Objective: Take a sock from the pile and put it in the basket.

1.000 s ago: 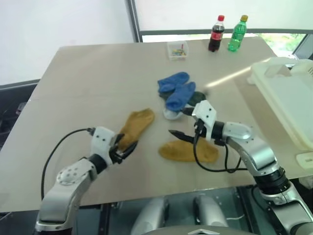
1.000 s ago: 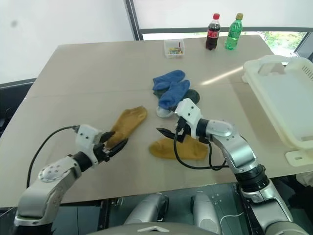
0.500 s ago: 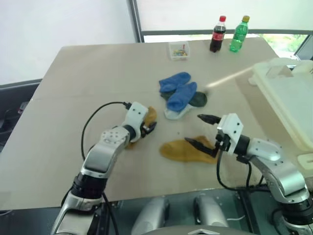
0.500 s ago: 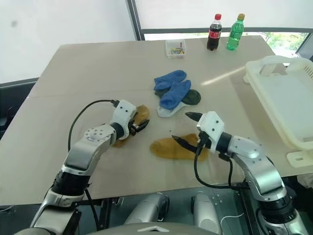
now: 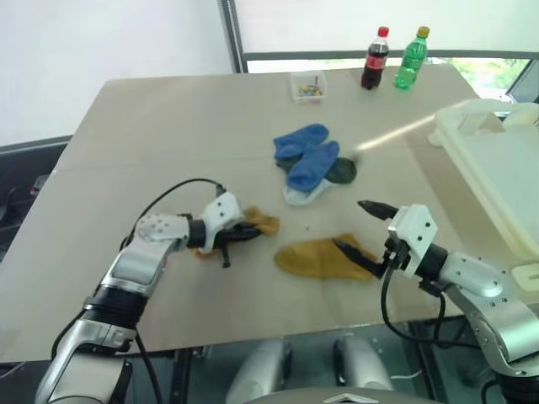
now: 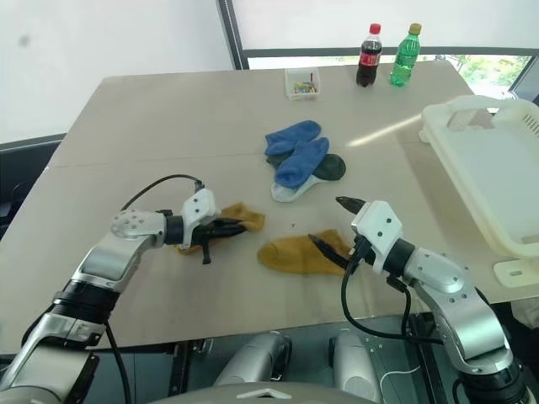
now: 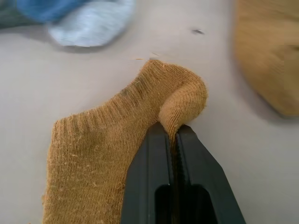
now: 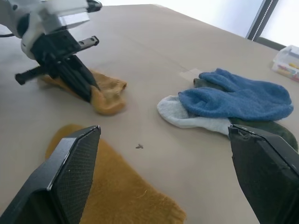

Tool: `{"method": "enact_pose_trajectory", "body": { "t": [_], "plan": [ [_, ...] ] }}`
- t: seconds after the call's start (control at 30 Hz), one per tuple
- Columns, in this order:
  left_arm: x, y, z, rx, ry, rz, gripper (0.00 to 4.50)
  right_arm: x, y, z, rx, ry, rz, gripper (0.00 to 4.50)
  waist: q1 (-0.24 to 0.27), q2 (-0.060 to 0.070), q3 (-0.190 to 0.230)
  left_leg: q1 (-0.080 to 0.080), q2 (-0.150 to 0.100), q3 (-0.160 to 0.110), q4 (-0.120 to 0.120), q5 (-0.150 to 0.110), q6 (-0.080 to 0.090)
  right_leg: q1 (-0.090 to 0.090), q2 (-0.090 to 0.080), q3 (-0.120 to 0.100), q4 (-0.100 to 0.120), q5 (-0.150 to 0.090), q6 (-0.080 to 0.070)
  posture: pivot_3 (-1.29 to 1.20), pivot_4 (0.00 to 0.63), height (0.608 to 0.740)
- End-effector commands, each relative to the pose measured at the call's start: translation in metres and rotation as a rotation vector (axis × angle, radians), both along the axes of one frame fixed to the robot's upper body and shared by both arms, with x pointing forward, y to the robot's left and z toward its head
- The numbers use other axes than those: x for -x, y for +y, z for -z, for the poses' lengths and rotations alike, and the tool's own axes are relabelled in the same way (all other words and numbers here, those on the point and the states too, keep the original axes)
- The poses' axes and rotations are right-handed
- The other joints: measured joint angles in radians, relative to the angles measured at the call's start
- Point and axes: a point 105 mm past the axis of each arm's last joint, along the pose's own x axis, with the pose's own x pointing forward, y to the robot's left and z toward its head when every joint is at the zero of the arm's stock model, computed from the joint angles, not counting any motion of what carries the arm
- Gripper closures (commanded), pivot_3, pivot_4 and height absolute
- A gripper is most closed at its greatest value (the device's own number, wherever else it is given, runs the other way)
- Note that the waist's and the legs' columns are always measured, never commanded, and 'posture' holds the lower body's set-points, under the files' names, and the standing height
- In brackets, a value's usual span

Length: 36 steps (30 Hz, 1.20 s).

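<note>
The pile (image 5: 309, 162) lies mid-table: two blue socks over a white sock (image 5: 296, 196) and a dark green one (image 5: 342, 172). Left of it a mustard sock (image 5: 257, 224) lies bunched on the table, and my left gripper (image 5: 247, 232) is shut on a fold of it; the left wrist view shows the fabric pinched between the fingertips (image 7: 172, 131). A second mustard sock (image 5: 318, 259) lies flat near the front edge. My right gripper (image 5: 351, 225) hovers open over its right end, holding nothing. The white basket (image 6: 440, 126) stands at the right edge of the table.
At the table's back stand a small clear box of colourful bits (image 5: 306, 86), a cola bottle (image 5: 374, 59) and a green bottle (image 5: 412, 57). The left gripper's black cable (image 5: 173, 192) loops above the table. The table's front edge runs just below both arms.
My left gripper swung across the mustard sock and shut on it, bunching the sock up. The right gripper drew back to the right from the pile, still open.
</note>
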Motion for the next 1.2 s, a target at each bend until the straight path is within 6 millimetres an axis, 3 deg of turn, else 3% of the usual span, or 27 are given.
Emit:
{"method": "enact_pose_trajectory", "body": {
  "t": [0.03, 0.1, 0.2, 0.33, 0.47, 0.6, 0.73, 0.87, 1.2],
  "plan": [
    [-0.007, -0.003, -0.01, 0.032, -0.088, 0.011, 4.46, 0.007, 0.001, -0.007, 0.008, -0.002, -0.023, 0.0, 0.002, 0.0, 0.0, 0.0, 0.0, 0.0, 0.0, 0.0, 0.0, 0.0, 0.0, 0.0, 0.0, 0.0, 0.0, 0.0, 0.15, 0.74],
    [-0.005, -0.006, -0.017, 0.099, -0.039, -0.012, 4.46, 0.006, -0.001, -0.004, 0.053, 0.009, 0.003, 0.0, 0.002, 0.0, 0.0, -0.001, 0.0, -0.001, 0.0, -0.001, 0.002, 0.0, 0.0, -0.001, 0.0, 0.0, 0.0, 0.0, 0.15, 0.74],
    [0.003, -0.007, -0.027, 0.184, -0.016, -0.079, 3.58, 0.005, 0.004, 0.0, 0.058, 0.05, -0.017, 0.0, -0.005, -0.001, 0.001, -0.001, 0.0, -0.001, 0.001, -0.001, 0.002, -0.001, 0.0, -0.001, 0.0, 0.0, 0.0, 0.0, 0.15, 0.74],
    [0.023, 0.0, -0.046, 0.332, 0.022, -0.212, 1.95, -0.002, 0.015, 0.004, 0.068, 0.105, -0.061, 0.0, -0.032, -0.001, 0.001, -0.001, 0.001, 0.001, 0.0, -0.001, 0.001, -0.002, 0.001, 0.002, 0.0, 0.0, 0.0, 0.0, 0.15, 0.74],
    [0.052, 0.013, -0.05, 0.38, 0.072, -0.316, 1.95, -0.018, 0.033, 0.007, 0.079, 0.155, -0.116, 0.0, -0.032, -0.001, 0.001, 0.0, 0.002, 0.001, 0.0, -0.001, 0.002, -0.002, 0.002, 0.002, 0.002, 0.0, 0.0, 0.0, 0.15, 0.74],
    [0.065, 0.029, -0.044, 0.354, 0.068, -0.436, 1.95, -0.033, 0.051, 0.0, 0.083, 0.146, -0.158, 0.0, -0.018, 0.0, 0.002, 0.0, 0.002, 0.001, 0.0, -0.002, 0.004, -0.002, 0.002, 0.001, 0.002, 0.0, 0.0, 0.0, 0.15, 0.74],
    [0.072, 0.058, -0.027, 0.329, 0.08, -0.691, 1.95, -0.038, 0.079, -0.002, 0.092, 0.156, -0.267, 0.0, -0.02, 0.0, 0.002, 0.001, 0.001, 0.001, 0.0, -0.001, 0.003, -0.001, 0.001, 0.001, 0.001, 0.0, 0.0, 0.0, 0.15, 0.74],
    [0.083, 0.079, -0.007, 0.331, 0.093, -0.97, 1.95, -0.054, 0.104, 0.012, 0.126, 0.171, -0.296, 0.0, -0.029, -0.001, 0.001, 0.0, 0.001, 0.001, -0.001, -0.001, 0.001, -0.002, 0.001, 0.001, 0.0, 0.0, 0.0, 0.0, 0.15, 0.74],
    [0.084, 0.093, -0.005, 0.433, 0.044, -1.226, 1.95, -0.073, 0.124, 0.026, 0.131, 0.179, -0.279, 0.0, -0.024, -0.002, 0.001, 0.001, 0.001, 0.001, -0.001, 0.0, 0.0, -0.002, 0.002, 0.0, 0.001, 0.0, 0.0, 0.0, 0.15, 0.74]
  ]
}}
